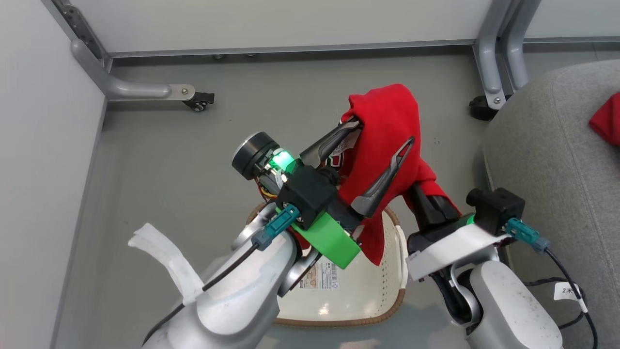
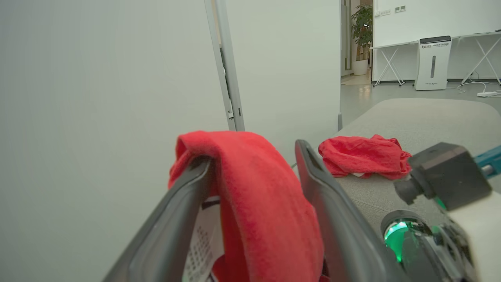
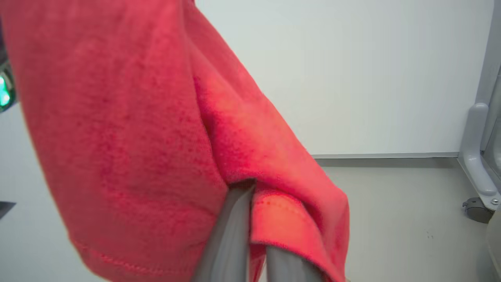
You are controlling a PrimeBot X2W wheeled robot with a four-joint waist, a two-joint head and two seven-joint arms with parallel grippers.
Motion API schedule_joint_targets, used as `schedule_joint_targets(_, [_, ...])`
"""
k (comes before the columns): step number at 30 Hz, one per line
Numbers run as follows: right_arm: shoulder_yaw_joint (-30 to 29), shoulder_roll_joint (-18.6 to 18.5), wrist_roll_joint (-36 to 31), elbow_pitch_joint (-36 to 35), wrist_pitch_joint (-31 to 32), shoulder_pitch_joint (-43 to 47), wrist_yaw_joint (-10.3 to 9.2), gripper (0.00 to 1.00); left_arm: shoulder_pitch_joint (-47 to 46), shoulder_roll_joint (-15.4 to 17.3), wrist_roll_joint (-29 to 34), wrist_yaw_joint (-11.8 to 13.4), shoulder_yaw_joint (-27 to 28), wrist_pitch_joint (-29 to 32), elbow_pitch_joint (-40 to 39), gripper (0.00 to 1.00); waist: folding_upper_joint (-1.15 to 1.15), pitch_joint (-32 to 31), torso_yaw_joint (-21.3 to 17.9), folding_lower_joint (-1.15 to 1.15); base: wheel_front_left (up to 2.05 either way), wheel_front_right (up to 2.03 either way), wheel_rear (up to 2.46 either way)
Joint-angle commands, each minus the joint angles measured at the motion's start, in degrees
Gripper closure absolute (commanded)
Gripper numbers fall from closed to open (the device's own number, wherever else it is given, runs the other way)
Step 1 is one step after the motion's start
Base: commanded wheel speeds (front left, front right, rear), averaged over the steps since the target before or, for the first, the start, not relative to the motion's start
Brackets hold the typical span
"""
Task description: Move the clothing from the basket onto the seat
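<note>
A bright red garment [image 1: 387, 126] hangs in the air above the cream-white basket [image 1: 334, 323]. It is draped over my left gripper [image 1: 385, 132], whose fingers [image 2: 188, 196] stand wide apart and open, with fabric hanging between them. My right gripper [image 1: 411, 189] is largely hidden under the cloth; the right wrist view shows its fingers [image 3: 235, 227] shut on a fold of the garment [image 3: 137, 137]. A second red garment [image 1: 608, 118] [image 2: 362, 154] lies crumpled on the grey seat [image 1: 547, 145] [image 2: 430, 117] at the right.
A grey partition foot [image 1: 145, 89] with a caster [image 1: 201, 101] lies on the floor at the far left. Another leg [image 1: 489, 63] and caster [image 1: 479, 107] stand close to the seat. White panels close the left and far sides. A black cable [image 1: 571, 291] hangs beside my right arm.
</note>
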Motion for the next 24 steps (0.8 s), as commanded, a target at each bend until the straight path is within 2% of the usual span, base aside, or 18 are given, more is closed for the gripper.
schedule_joint_targets(1, [-0.64, -0.2, -0.23, -0.43, -0.06, 0.37, -0.04, 1.0, 1.03, -0.01, 0.69, -0.2, 0.09, -0.2, 0.52, 0.0, 0.0, -0.01, -0.21, 0.0, 0.0, 0.0, 0.0])
schedule_joint_targets(7, [-3.1, -0.19, -1.11, -1.89, -0.06, -0.91, -0.04, 1.0, 1.81, 0.31, 1.1, -0.54, 0.69, -0.21, 1.7, 0.0, 0.0, 0.91, -1.68, 0.0, 0.0, 0.0, 0.0])
schedule_joint_targets(24, [-17.9, -0.23, -5.4, -8.3, -0.06, -3.31, -0.04, 1.0, 3.53, 1.04, 1.87, -1.11, 0.98, -0.2, 3.11, 0.0, 0.0, 1.61, -5.36, 0.0, 0.0, 0.0, 0.0])
